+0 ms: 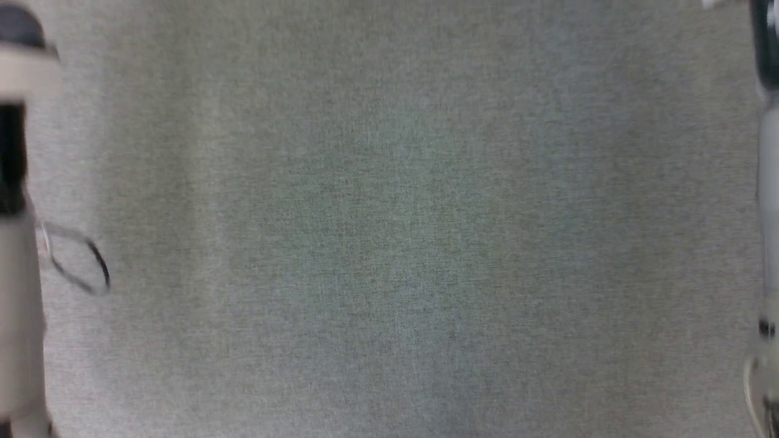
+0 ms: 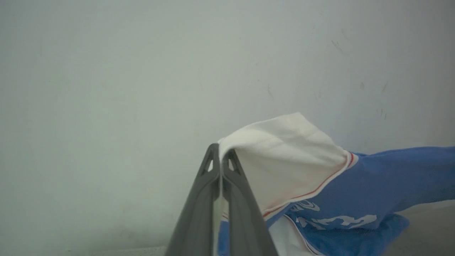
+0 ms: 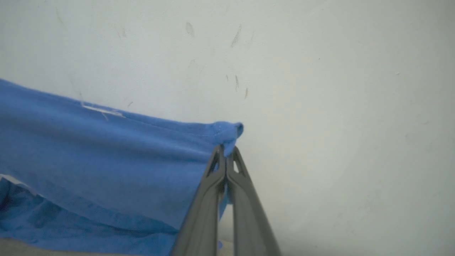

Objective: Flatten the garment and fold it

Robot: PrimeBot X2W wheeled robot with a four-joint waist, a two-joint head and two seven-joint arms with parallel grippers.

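In the left wrist view my left gripper (image 2: 221, 153) is shut on the white sleeve of the garment (image 2: 295, 160), a bright blue T-shirt with red-and-white sleeve trim and white lettering. The cloth is lifted and stretches away to the right, its lower part sagging onto the grey surface. In the right wrist view my right gripper (image 3: 225, 152) is shut on a blue hem corner of the garment (image 3: 106, 156), which stretches away to the left. The head view catches my pale left forearm (image 1: 18, 243) at the left edge and my right arm (image 1: 767, 182) at the right edge.
A grey cloth-covered table top (image 1: 389, 231) spreads across the head view. A thin looped cable (image 1: 79, 267) hangs by the left forearm. A pale scuffed wall (image 3: 320, 71) stands behind the garment in both wrist views.
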